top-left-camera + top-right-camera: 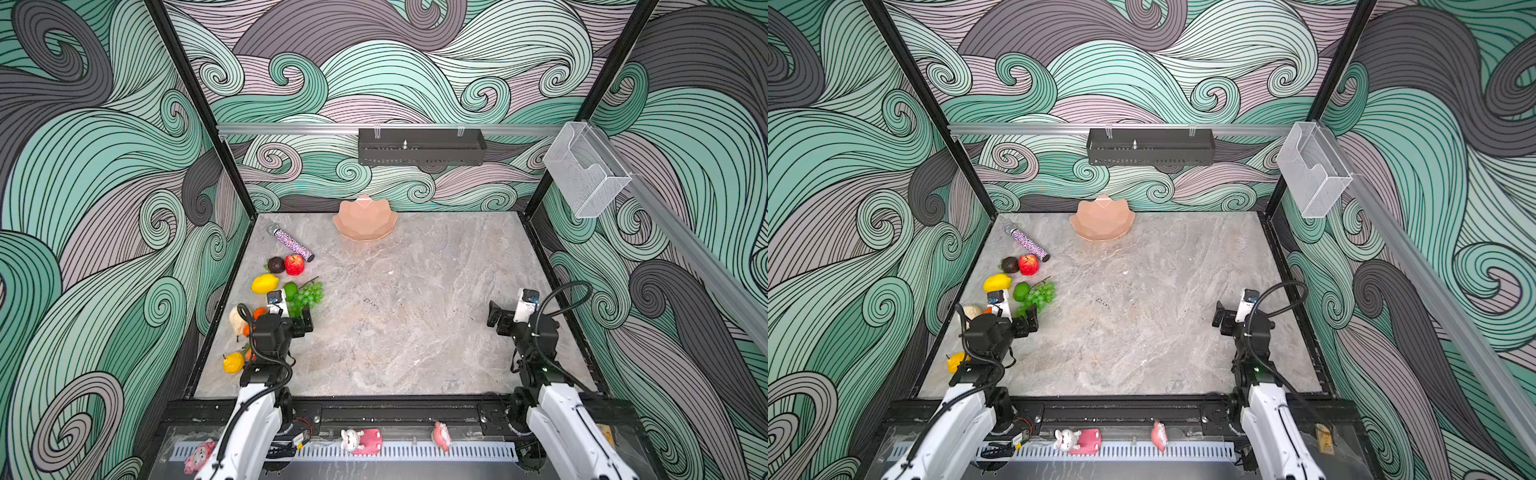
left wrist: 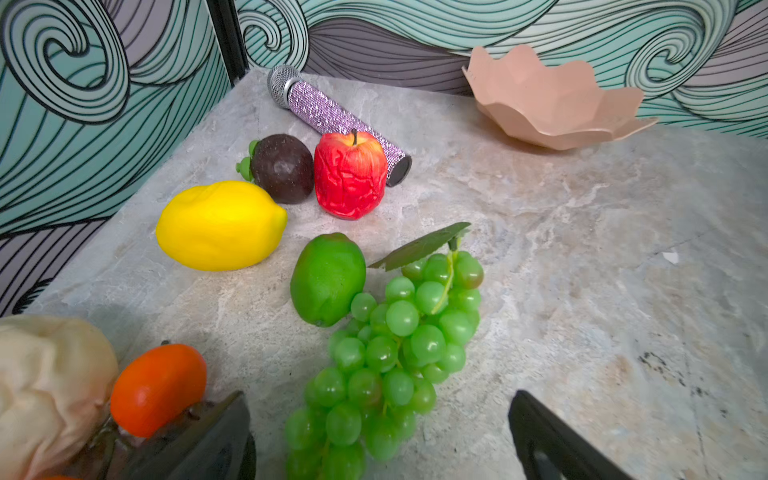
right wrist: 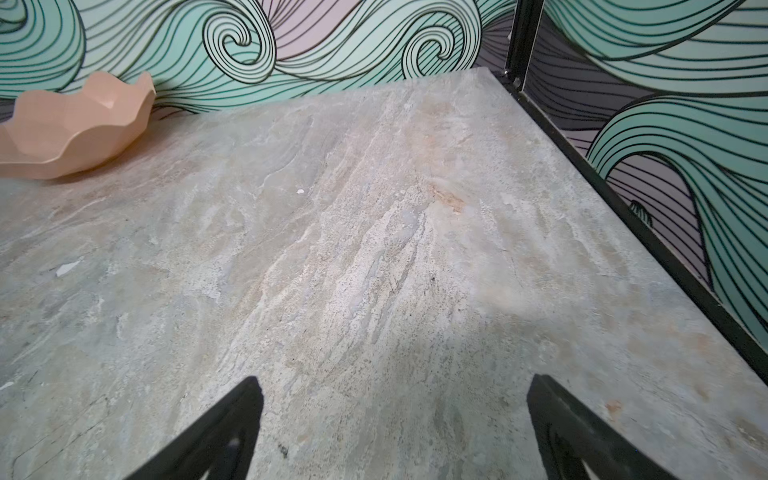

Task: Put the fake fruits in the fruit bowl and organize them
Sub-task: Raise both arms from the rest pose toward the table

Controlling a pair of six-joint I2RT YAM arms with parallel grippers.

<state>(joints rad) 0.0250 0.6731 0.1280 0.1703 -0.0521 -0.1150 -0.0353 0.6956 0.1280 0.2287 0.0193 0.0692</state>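
The grape bunch lies lengthwise just ahead of the left gripper's wide, empty jaws; the right gripper, equally wide, sits far off.

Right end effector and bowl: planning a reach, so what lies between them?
Only bare tabletop between right end effector and bowl, in the right wrist view.

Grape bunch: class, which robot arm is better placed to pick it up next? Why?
Left. The left gripper is open, close to the grape bunch; the right gripper sits across the table from it.
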